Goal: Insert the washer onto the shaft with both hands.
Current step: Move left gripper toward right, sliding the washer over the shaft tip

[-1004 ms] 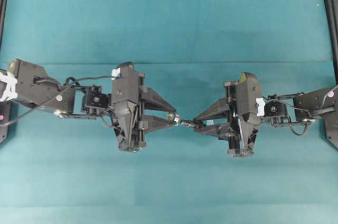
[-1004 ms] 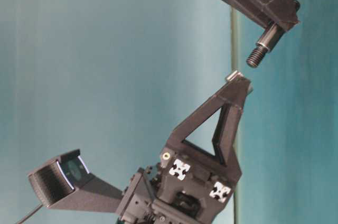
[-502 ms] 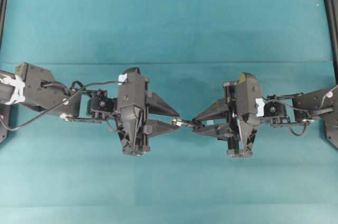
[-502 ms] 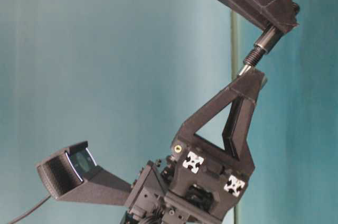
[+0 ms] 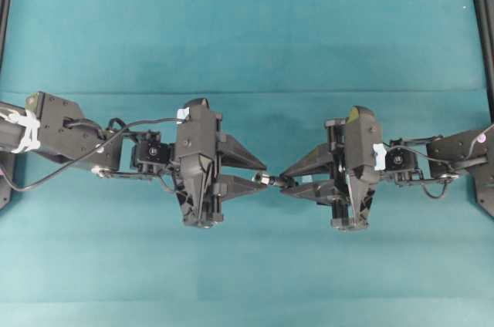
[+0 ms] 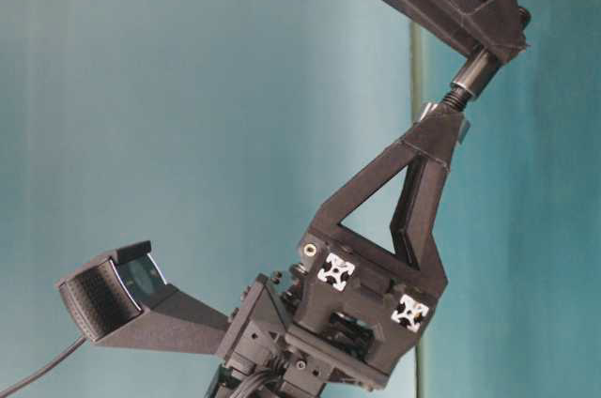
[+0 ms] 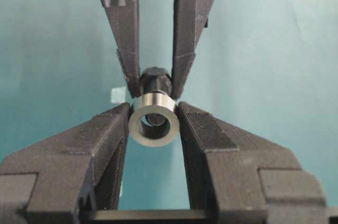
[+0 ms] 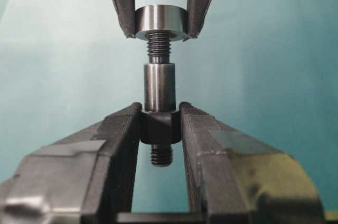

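My left gripper [image 5: 261, 174] is shut on the washer [image 7: 153, 123], a silvery ring held edge-on between the two fingertips [image 7: 119, 123]. My right gripper [image 5: 283, 180] is shut on the shaft [image 8: 159, 86], gripping its dark thick collar. The two grippers meet tip to tip above the middle of the table. In the right wrist view the shaft's threaded end enters the hole of the washer [image 8: 161, 21]. Seen from table level, the shaft [image 6: 470, 74] slants down into the left fingertips [image 6: 441, 130]. Through the ring's hole in the left wrist view, the shaft's end face shows.
A teal cloth [image 5: 247, 34] covers the table. Black frame rails stand at the left edge [image 5: 5, 3] and the right edge [image 5: 485, 18]. A small pale piece [image 7: 117, 94] lies on the cloth below the grippers. A white speck [image 5: 465, 8] sits far right.
My left gripper has moved right, closing the gap to the shaft. The washer has gone from just short of the threaded tip to over it. The right arm has barely moved.
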Robot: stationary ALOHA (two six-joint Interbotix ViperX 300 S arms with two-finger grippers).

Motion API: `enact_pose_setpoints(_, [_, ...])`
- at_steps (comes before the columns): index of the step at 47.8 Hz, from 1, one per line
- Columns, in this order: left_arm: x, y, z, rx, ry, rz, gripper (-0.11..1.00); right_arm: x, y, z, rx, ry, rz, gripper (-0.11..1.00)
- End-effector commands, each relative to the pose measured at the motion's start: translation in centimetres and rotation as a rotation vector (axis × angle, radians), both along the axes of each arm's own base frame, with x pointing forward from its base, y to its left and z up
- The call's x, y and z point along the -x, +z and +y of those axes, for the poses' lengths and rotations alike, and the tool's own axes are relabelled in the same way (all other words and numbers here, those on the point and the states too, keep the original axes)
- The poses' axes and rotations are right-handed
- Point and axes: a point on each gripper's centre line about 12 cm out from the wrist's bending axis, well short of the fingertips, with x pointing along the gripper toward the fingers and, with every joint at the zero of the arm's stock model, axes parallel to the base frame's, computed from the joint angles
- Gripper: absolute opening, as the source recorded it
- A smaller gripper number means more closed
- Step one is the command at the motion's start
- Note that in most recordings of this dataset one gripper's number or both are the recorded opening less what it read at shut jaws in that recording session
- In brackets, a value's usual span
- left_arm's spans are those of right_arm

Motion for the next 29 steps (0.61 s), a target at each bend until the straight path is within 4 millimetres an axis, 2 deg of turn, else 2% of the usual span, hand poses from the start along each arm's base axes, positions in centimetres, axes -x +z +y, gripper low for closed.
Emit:
enact_pose_setpoints(1, [-0.5,0.9,0.0,-0.001,-0.001,-0.028,0.36,-0.6,0.8,0.2,0.002,0.007,-0.037,0.0])
enact_pose_setpoints(29, [-1.3,0.5,0.0,-0.008,-0.002,0.035,0.36,-1.8,1.3,0.2,0.03,0.018,-0.062,0.0])
